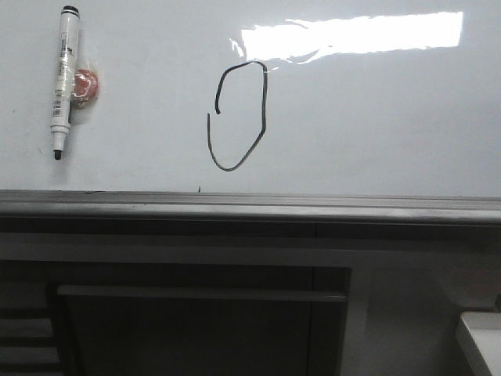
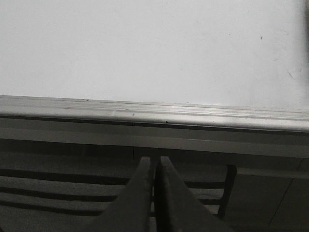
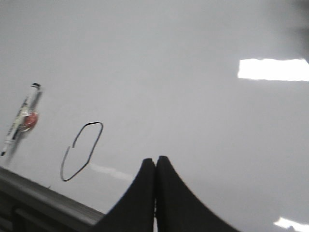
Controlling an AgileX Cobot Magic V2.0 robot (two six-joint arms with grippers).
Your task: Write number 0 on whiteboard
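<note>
Since the number 0 (image 1: 237,116) sits drawn on the whiteboard (image 1: 376,117) and the marker (image 1: 63,78) is parked beside it, left gripper (image 2: 155,162) and right gripper (image 3: 155,162) are both closed, empty

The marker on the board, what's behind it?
A small red round thing, perhaps a magnet holder, sits behind the marker on the whiteboard. The marker covers part of it.

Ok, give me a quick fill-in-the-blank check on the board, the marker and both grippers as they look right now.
1. The number 0 on the whiteboard has a small gap on its ____ side.
2. The marker sits to the ____ of the drawn figure in the front view.
3. The left gripper and the right gripper are both ____.

Missing words: left; left; shut
</note>
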